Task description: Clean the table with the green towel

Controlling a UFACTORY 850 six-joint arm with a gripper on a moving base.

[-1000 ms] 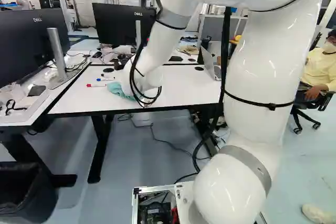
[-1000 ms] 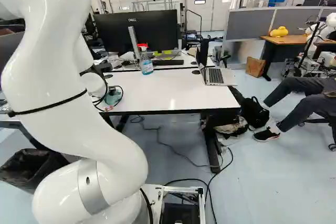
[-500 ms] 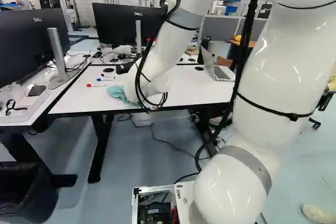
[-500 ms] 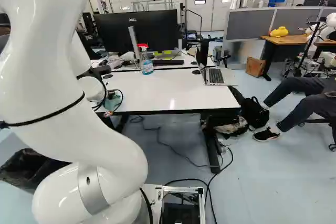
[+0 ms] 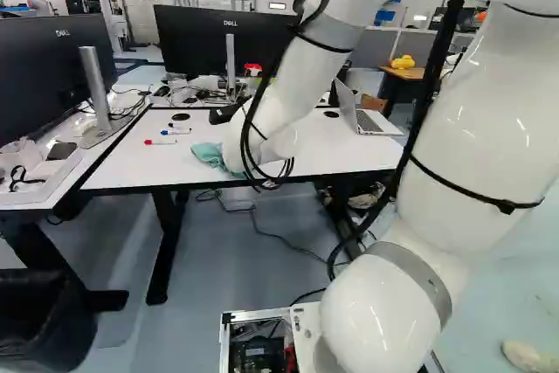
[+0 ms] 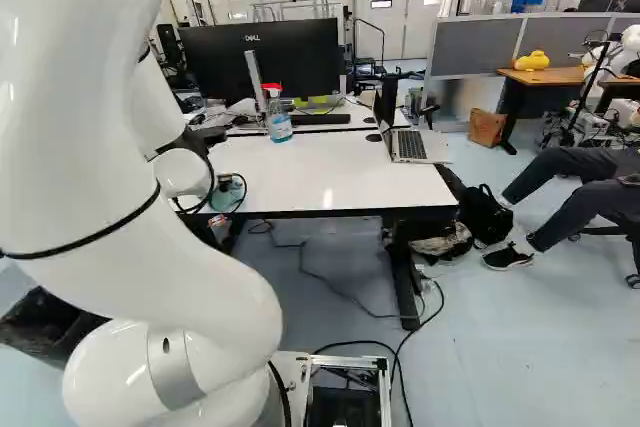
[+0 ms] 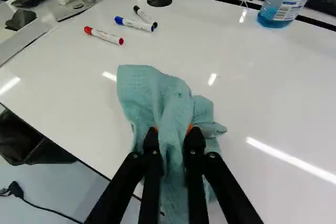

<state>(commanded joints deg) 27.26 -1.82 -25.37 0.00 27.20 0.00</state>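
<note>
Right, closest in is the white arm (image 5: 376,303), rising from the base joint and arching over the front edge of the white surface (image 6: 300,177). A dark bin (image 5: 39,325) sits on the floor at the left of the left base view. The claw (image 7: 173,132) is clamped on the green towel (image 7: 157,90), its orange pads pressing a fold from both sides. The towel lies bunched on the surface, near the front edge, spreading ahead of the fingertips and out to either side. Past it are three markers: the red-capped one (image 7: 103,35) nearest, then the blue-capped one (image 7: 134,24), with the black-capped one (image 7: 145,17) just beside it. Beyond them, a round black disc (image 7: 159,0) sits flat on the surface. By the back edge stands a spray bottle (image 6: 279,122) of blue liquid, upright, while an open laptop (image 6: 405,145) rests at the surface's right end in the right base view. Farther back, a big black monitor (image 6: 262,59) stands on another desk (image 6: 340,121).
</note>
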